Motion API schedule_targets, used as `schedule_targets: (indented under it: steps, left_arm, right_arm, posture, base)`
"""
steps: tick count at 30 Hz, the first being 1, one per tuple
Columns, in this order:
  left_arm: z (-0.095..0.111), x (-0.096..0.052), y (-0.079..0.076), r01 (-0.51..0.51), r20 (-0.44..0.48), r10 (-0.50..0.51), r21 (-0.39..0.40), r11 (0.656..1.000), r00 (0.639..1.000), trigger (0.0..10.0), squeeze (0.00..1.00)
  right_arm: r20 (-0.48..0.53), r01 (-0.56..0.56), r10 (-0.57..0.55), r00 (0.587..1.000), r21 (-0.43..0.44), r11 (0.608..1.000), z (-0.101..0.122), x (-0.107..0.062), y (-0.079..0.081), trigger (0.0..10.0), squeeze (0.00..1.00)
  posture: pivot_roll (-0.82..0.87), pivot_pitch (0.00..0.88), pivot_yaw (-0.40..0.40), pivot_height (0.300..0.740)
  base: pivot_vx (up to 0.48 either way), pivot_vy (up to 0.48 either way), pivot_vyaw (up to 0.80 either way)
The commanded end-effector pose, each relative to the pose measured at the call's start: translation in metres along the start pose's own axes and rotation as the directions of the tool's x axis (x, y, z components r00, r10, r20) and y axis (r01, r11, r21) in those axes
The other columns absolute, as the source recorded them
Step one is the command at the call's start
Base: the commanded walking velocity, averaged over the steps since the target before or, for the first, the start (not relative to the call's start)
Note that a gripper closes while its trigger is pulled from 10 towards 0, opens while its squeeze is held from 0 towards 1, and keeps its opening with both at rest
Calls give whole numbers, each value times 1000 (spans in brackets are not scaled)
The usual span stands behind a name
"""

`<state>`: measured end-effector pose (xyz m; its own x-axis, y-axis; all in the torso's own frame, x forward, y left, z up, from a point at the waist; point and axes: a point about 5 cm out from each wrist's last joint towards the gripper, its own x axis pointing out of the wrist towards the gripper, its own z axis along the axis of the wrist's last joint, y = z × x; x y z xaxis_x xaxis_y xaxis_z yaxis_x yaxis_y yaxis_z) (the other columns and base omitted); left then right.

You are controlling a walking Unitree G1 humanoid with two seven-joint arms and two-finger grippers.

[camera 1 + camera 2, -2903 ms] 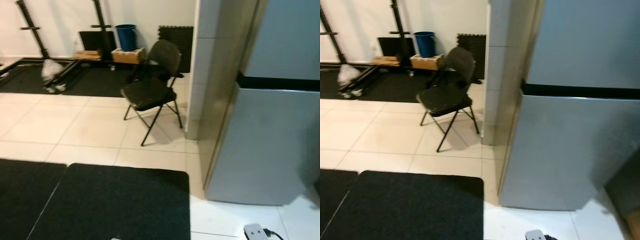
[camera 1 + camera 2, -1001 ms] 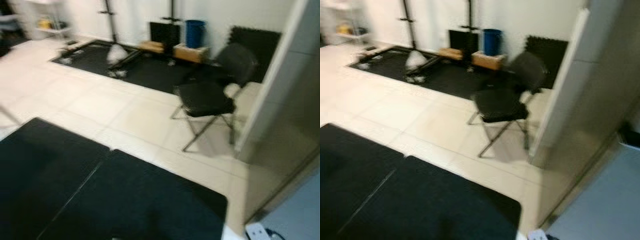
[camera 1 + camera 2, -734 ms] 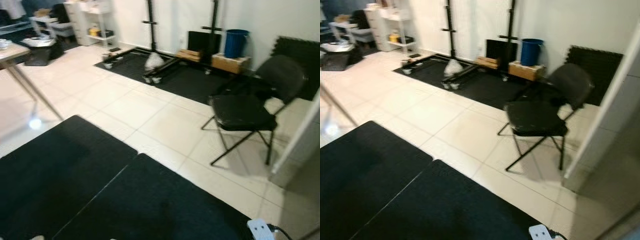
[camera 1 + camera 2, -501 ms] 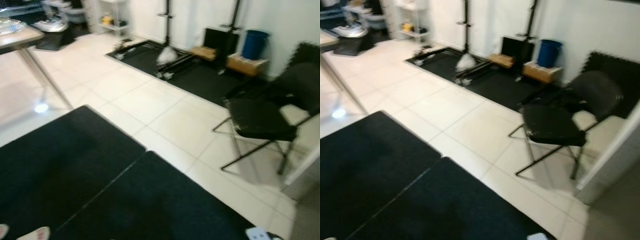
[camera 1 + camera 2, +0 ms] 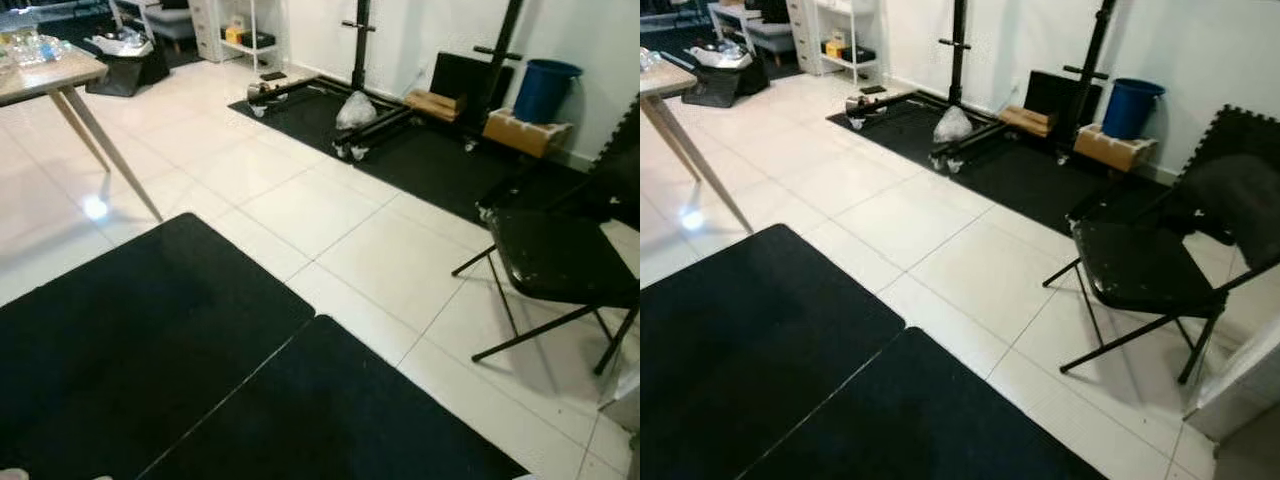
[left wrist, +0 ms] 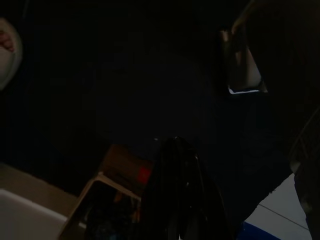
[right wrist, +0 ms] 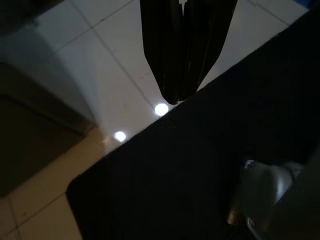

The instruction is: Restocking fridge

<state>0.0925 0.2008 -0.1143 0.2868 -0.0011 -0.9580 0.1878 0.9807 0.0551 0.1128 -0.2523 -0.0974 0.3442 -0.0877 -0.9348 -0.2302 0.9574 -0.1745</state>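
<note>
My right gripper (image 7: 175,99) hangs shut and empty over the edge of a black floor mat (image 7: 210,165) where it meets the white tiles. In the very dark left wrist view, my left gripper (image 6: 176,150) also looks shut with nothing in it, and a box-like shape (image 6: 112,202) lies beyond it. A wooden table (image 5: 45,75) with small clear items on top stands at the far left of the room.
Two black mats (image 5: 150,340) cover the floor right in front of me. A black folding chair (image 5: 1140,270) stands on the right beside a white pillar base (image 5: 1240,385). A black rack (image 5: 360,60), a blue bin (image 5: 545,88) and boxes line the back wall.
The head view has swung to the left. The grey fridge has slid out at the right, the chair has shifted right, and the table has come into view at the left.
</note>
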Motion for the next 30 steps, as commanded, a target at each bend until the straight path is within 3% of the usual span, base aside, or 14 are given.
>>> schedule_targets:
  steps: [1, 14, 30]
  left_arm:
    - [36, 2, -8, 26, 139, -27, 4, 1000, 990, 10000, 0]
    - [36, 2, -6, 19, 138, -20, 15, 1000, 990, 10000, 0]
    - [40, 2, -7, 23, 144, -25, 16, 1000, 989, 10000, 0]
  right_arm:
    - [2, -3, 3, 1000, -4, 1000, 1, 0, -2, 10000, 0]
    - [3, 9, -9, 1000, -42, 999, 6, 0, -2, 10000, 0]
    - [5, 21, -20, 1000, -42, 999, 9, 1, -3, 10000, 0]
  posture:
    - [-35, 0, -33, 740]
    - [-29, 0, -34, 740]
    - [-26, 0, -37, 740]
  base:
    - [285, 0, 738]
    - [284, 0, 731]
    - [283, 0, 0]
